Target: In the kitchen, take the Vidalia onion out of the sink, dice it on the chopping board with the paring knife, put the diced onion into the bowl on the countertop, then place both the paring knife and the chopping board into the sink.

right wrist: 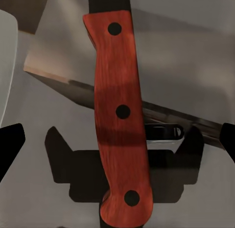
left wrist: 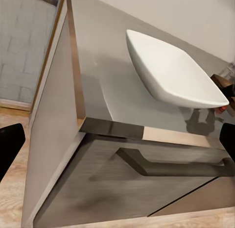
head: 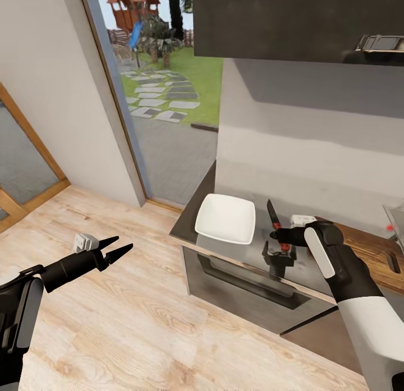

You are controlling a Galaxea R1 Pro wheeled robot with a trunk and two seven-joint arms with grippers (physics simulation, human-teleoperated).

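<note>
Right tool (head: 279, 234) is open around the slim red-orange-handled paring knife (right wrist: 120, 125) just beside the white squarish shallow bowl (head: 225, 218) on the glossy grey surface (head: 247, 255), left tool (head: 119, 247) spread wide over the floor.

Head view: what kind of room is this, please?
Most likely a home kitchen beside a garden door. A grey countertop with dark cabinets above and below carries a white bowl, the right hand is at a red-handled knife, and a glass door shows a lawn outside.
</note>
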